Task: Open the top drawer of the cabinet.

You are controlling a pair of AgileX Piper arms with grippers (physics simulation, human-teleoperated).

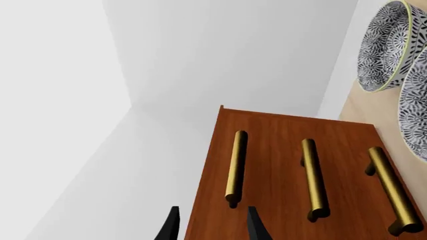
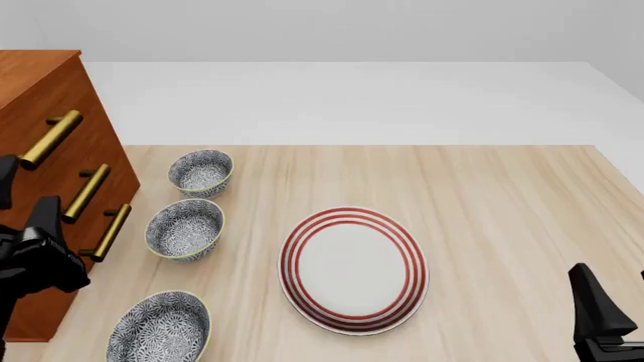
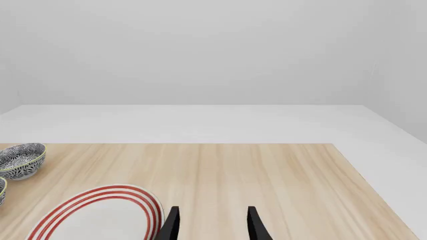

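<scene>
Three stacked drawers make up the front of the large reddish-brown wooden cabinet (image 2: 60,128), which stands at the left edge of the pale wood-grain table (image 2: 503,196) in the front view. The top drawer (image 2: 41,98) is the uppermost of them, and it sits flush with the cabinet face, its bright brass bar handle (image 2: 50,139) standing out from the wood. Two like handles mark the drawers below.

The white round plate with red rings (image 2: 352,270) lies flat near the middle of the table. Three black-and-white patterned bowls with yellow-green rims run in a line between plate and cabinet: the far bowl (image 2: 200,172), the middle bowl (image 2: 185,228) and the near bowl (image 2: 159,330), each apart from the next.

The black left gripper (image 1: 210,225) hangs in front of the cabinet face, level with the top drawer's handle. In the left wrist view its two fingers are spread apart with nothing between them, and the near end of the handle lies just ahead of the gap, untouched.

The black right gripper (image 3: 210,225) hovers over the table's right part, well to the right of the plate, its fingers likewise parted and holding nothing.
</scene>
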